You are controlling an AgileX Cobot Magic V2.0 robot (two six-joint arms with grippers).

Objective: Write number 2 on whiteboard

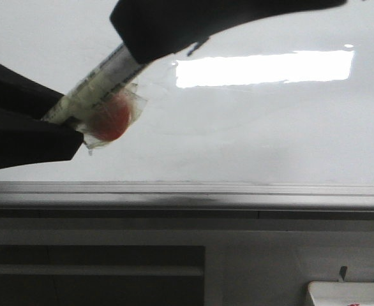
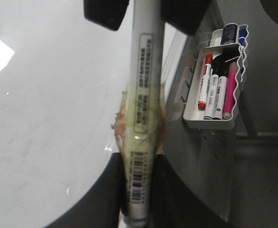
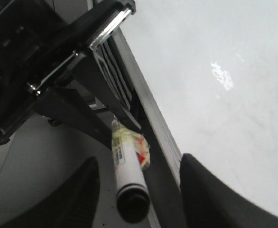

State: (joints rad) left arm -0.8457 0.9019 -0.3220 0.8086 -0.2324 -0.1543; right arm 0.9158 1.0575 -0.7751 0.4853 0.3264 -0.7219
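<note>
A white marker (image 1: 101, 80) hangs slantwise in front of the whiteboard (image 1: 270, 134), between two dark robot arms. The left claw (image 2: 139, 190) is pinching the marker's lower end, its fingers pressed against the barrel. The right claw (image 3: 139, 168) sits around the upper, black-tipped end with its fingers spread and clear gaps on either side. A crumpled wrap of clear tape with a red patch (image 1: 110, 120) clings to the barrel near the left claw.

No number 2 can be seen; the visible board carries no black stroke, only faint grey smudges. This looks like preparation, probably a handover or pulling off the cap. Next, the right claw likely needs to close squarely on the black end while the left holds firm.

The board is glossy white, with a bright rectangular light reflection (image 1: 263, 68) at upper right and a grey metal ledge (image 1: 238, 194) along its lower edge. Lower right, a small white tray (image 2: 210, 124) holds spare markers (image 2: 215, 90).
</note>
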